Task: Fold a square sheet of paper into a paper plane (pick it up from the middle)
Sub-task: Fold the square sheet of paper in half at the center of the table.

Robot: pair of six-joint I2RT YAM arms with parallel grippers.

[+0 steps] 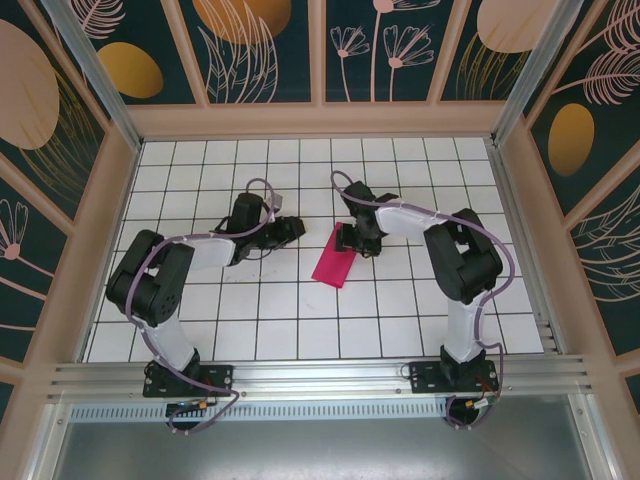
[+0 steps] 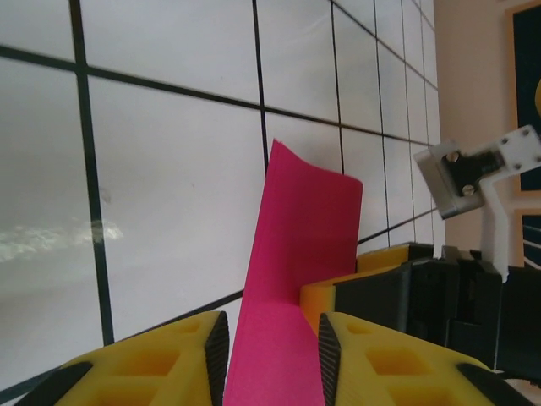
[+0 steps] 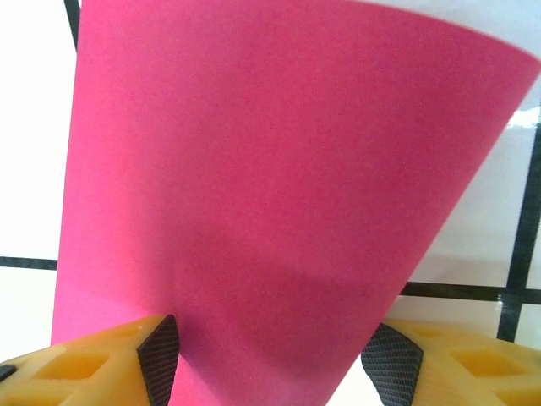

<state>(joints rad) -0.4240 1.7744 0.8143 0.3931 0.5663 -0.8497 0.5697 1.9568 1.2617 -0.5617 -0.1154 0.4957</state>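
Note:
The square sheet of paper (image 1: 333, 265), magenta-pink, lies folded into a narrow band on the white grid floor, slanting from upper right to lower left. My right gripper (image 1: 352, 240) stands over its far end. In the right wrist view the sheet (image 3: 279, 169) spans the space between the wide-apart pads of that gripper (image 3: 275, 347), which is open. My left gripper (image 1: 295, 228) is just left of the sheet. In its wrist view the sheet (image 2: 300, 228) rises as a bent strip between its open fingers (image 2: 272, 338), with a gap at the left pad. The paper plane is not yet made.
The right gripper's yellow and black fingers (image 2: 380, 288) sit close beside the strip in the left wrist view. Wooden walls (image 1: 320, 120) ring the gridded floor (image 1: 300, 320). An aluminium rail (image 1: 320, 375) runs along the near edge by the arm bases.

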